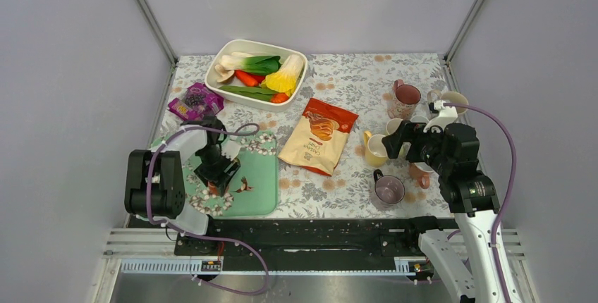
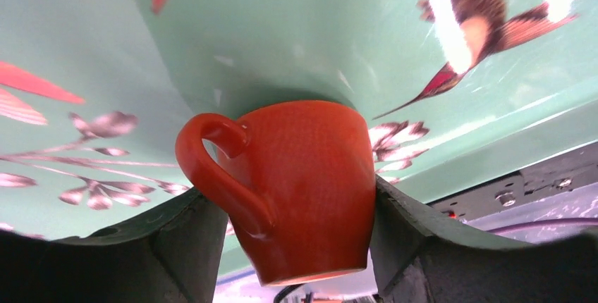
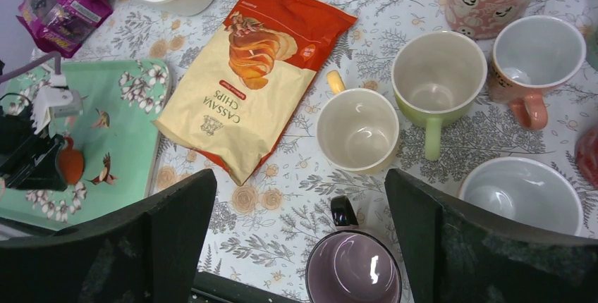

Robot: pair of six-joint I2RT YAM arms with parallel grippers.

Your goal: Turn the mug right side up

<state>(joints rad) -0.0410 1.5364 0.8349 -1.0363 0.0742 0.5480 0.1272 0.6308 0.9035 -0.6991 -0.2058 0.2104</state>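
Note:
A small red mug (image 2: 303, 183) sits between my left gripper's (image 2: 293, 246) two fingers, which press on both its sides. Its wide end is against the green bird-patterned tray (image 2: 268, 28) and its narrower base points toward the camera, with the handle to the left. In the top view the left gripper (image 1: 215, 182) is over the tray (image 1: 257, 187) at the front left, and the mug (image 1: 212, 189) shows only as a red patch. The right wrist view shows the mug (image 3: 69, 163) beside the left gripper. My right gripper (image 3: 300, 204) is open and empty, above the mugs on the right (image 1: 395, 137).
Several upright mugs stand on the right: purple (image 3: 352, 268), cream (image 3: 357, 130), green (image 3: 437, 77), pink (image 3: 539, 53), white (image 3: 522, 194). A cassava chips bag (image 1: 319, 136) lies mid-table. A white dish of vegetables (image 1: 300, 60) and a purple packet (image 1: 196, 102) are at the back left.

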